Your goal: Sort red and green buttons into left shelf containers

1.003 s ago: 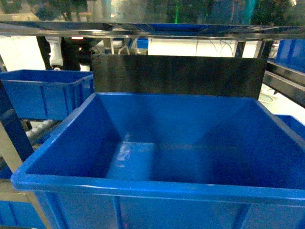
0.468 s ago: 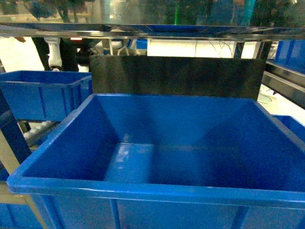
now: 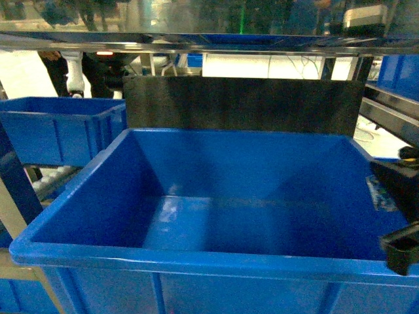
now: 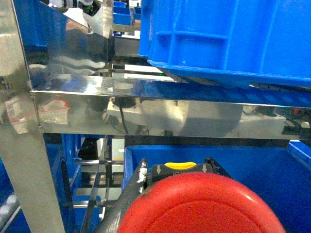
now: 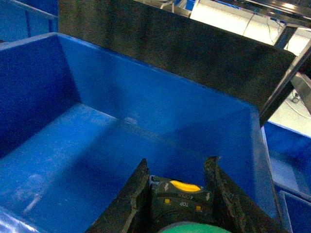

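Gripping the green button [image 5: 187, 213] between its fingers [image 5: 127, 199], the right gripper [image 5: 181, 194] hangs over the blue bin [image 3: 196, 255]; the left gripper [image 4: 177, 170] clamps the red button [image 4: 201, 204] before a steel shelf [image 4: 146, 102].

Head cam + R wrist cam, both close over blue bin [image 3: 196, 252]

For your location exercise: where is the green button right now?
The green button sits between the right gripper's fingers at the right wrist view's bottom edge, above the blue bin's right side.
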